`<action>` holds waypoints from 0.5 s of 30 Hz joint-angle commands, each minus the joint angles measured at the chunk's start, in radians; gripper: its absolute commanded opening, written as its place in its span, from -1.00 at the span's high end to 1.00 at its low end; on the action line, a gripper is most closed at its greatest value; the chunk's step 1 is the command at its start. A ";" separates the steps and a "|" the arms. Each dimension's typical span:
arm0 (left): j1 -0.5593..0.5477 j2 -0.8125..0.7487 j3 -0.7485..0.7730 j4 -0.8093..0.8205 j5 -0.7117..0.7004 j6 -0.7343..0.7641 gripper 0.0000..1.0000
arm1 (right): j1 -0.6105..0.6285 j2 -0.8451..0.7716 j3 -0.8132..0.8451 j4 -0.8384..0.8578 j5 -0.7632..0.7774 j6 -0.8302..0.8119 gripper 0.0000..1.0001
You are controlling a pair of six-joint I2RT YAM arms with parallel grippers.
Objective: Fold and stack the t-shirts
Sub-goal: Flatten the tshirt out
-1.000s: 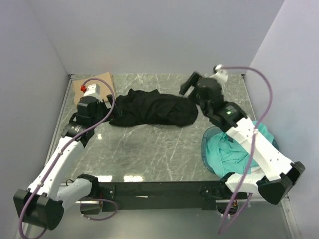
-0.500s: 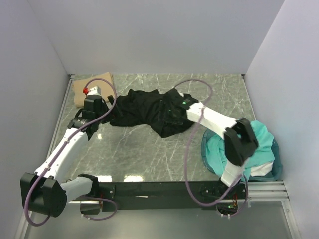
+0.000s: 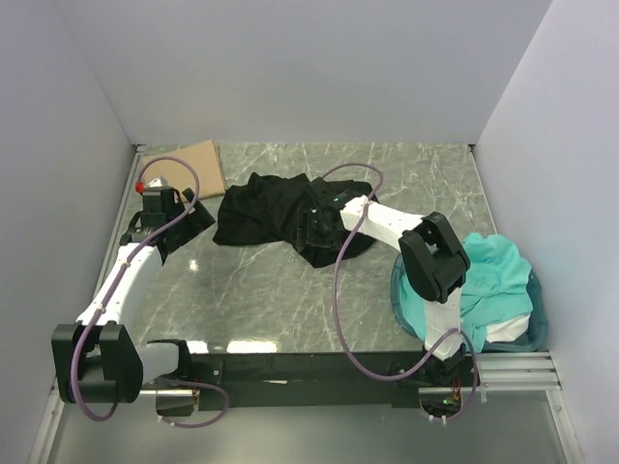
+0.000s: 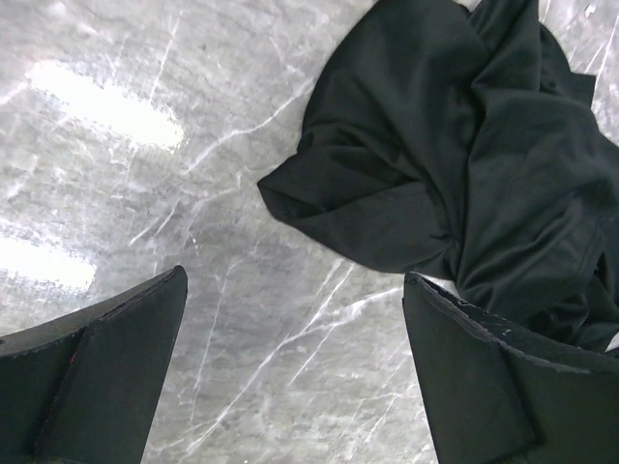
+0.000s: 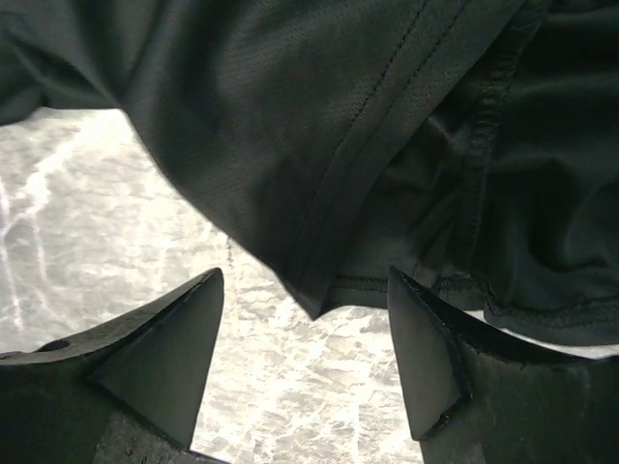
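Observation:
A crumpled black t-shirt [image 3: 266,208] lies at the middle back of the marble table. My left gripper [image 3: 191,225] sits just off its left end, open, with only bare table between the fingers [image 4: 295,282]; the shirt's folds [image 4: 455,164] lie ahead and to the right. My right gripper [image 3: 317,228] reaches over the shirt's right part, open. In the right wrist view a hemmed corner of the black shirt [image 5: 319,193] hangs between the fingertips [image 5: 302,288] without being pinched. A flat tan-brown piece of cardboard lies at the back left. Teal t-shirts [image 3: 488,271] are heaped at the right.
A round translucent blue tub [image 3: 398,290] holds the teal heap at the table's right front, beside the right arm's base. The grey side walls stand close on left and right. The right arm's purple cable [image 3: 338,280] loops above the table's middle.
My right arm swung from the back right down onto the shirt's right end, which now reaches further to the front, and its jaws narrowed a little. My left gripper drew back left, off the shirt.

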 commanded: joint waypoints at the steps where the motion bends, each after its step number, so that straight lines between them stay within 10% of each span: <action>1: 0.004 0.009 0.002 0.029 0.040 -0.007 -0.99 | 0.000 0.030 0.049 -0.020 -0.023 -0.018 -0.46; 6: 0.029 0.035 0.008 0.038 0.051 0.006 -0.99 | -0.001 0.062 0.086 -0.013 -0.044 -0.023 -0.01; 10: 0.032 0.061 0.002 0.057 0.056 0.010 -0.99 | -0.017 0.050 0.118 -0.032 -0.067 -0.023 0.99; 15: 0.035 0.100 -0.001 0.078 0.066 0.010 -0.94 | -0.055 -0.104 0.120 -0.133 0.026 -0.021 1.00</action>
